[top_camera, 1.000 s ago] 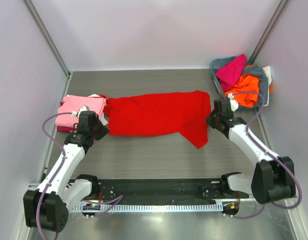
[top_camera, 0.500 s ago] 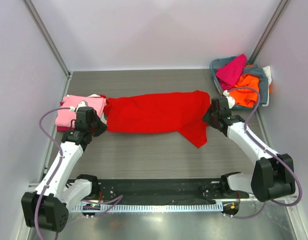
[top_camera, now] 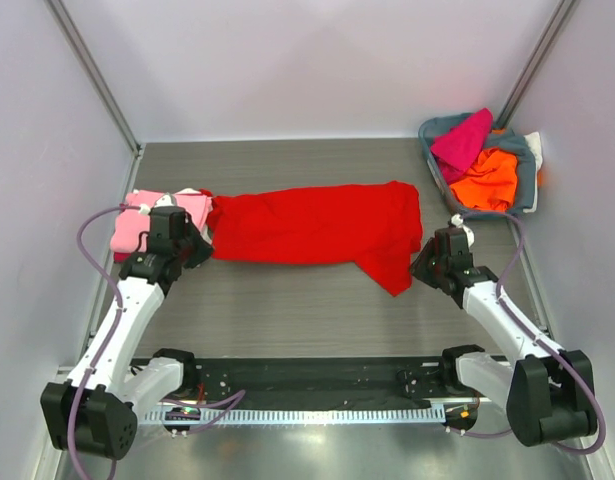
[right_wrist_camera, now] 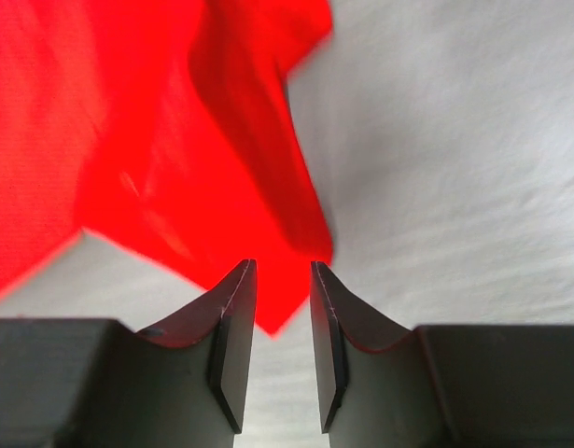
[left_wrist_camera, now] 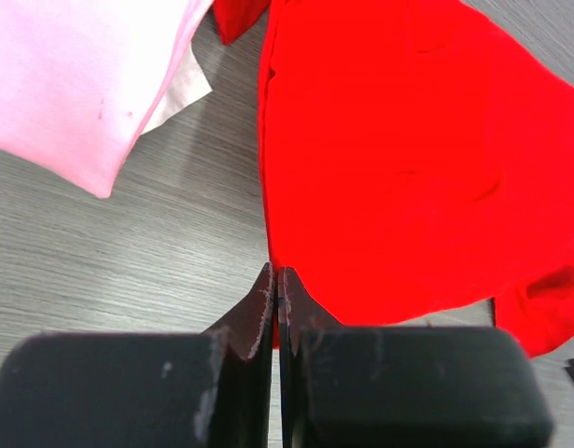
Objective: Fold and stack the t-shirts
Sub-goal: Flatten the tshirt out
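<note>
Red t-shirt spread on the surface, one end effector at each end of it.

The red t-shirt is spread across the middle of the surface, with one corner hanging toward the near right side. The left end effector is at the left border of this shirt, its fingers pressed together; the shirt's edge is held between them. The right end effector is at the pointed right corner, its fingers only narrowly apart and holding nothing. A folded pink t-shirt rests at the far left, just beside the red one. In the far right corner, the grey-blue basket contains a magenta t-shirt and an orange t-shirt.
</note>
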